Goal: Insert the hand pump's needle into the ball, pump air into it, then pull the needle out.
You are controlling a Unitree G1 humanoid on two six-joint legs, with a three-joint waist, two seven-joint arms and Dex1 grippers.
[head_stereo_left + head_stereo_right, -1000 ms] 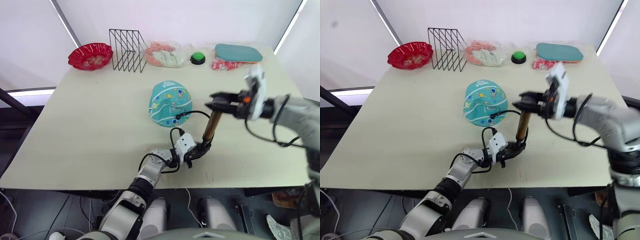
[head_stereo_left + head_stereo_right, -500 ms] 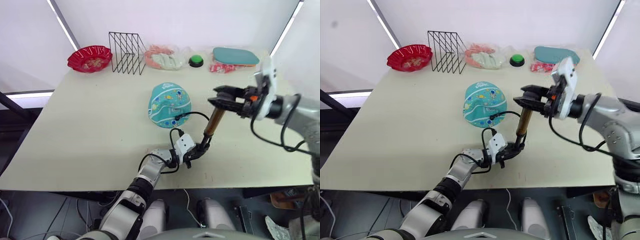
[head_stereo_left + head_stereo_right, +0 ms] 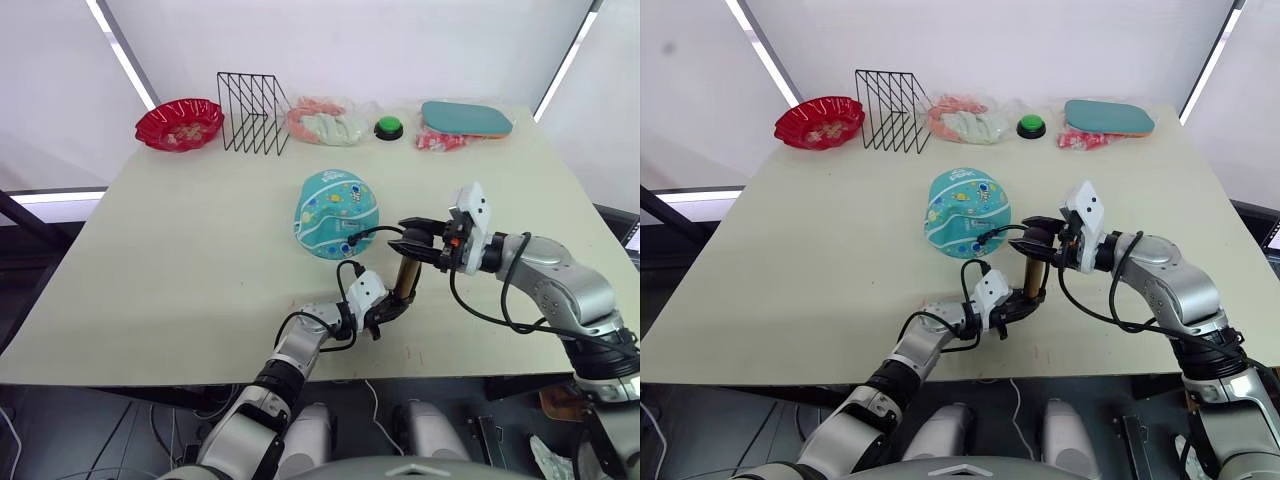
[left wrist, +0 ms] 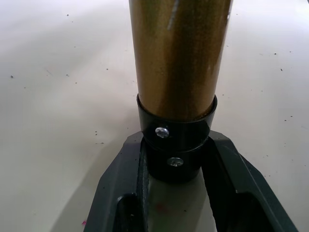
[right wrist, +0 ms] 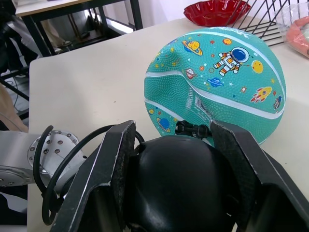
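Note:
The teal ball [image 3: 337, 210] with cartoon prints rests mid-table. The hand pump [image 3: 404, 281], a gold cylinder, stands upright in front of it near the table's front edge. My left gripper [image 3: 387, 309] is shut on the pump's black bottom cap [image 4: 176, 150]. On top, my right gripper [image 3: 407, 247] is shut on the pump's black handle [image 5: 178, 186], which sits low on the cylinder. A thin black hose [image 3: 380, 230] loops from the pump to the ball. The needle's black fitting [image 5: 193, 129] lies against the ball's surface; the pin itself is hidden.
Along the far edge stand a red bowl [image 3: 180, 122], a black wire rack [image 3: 252, 98], a bag of pink and white items [image 3: 325, 122], a green button [image 3: 387, 127], a teal paddle case [image 3: 465, 117] and a red packet [image 3: 440, 142].
My right gripper has come down and toward me with the handle, closing the distance to the left gripper at the pump's base. The head camera has shifted slightly.

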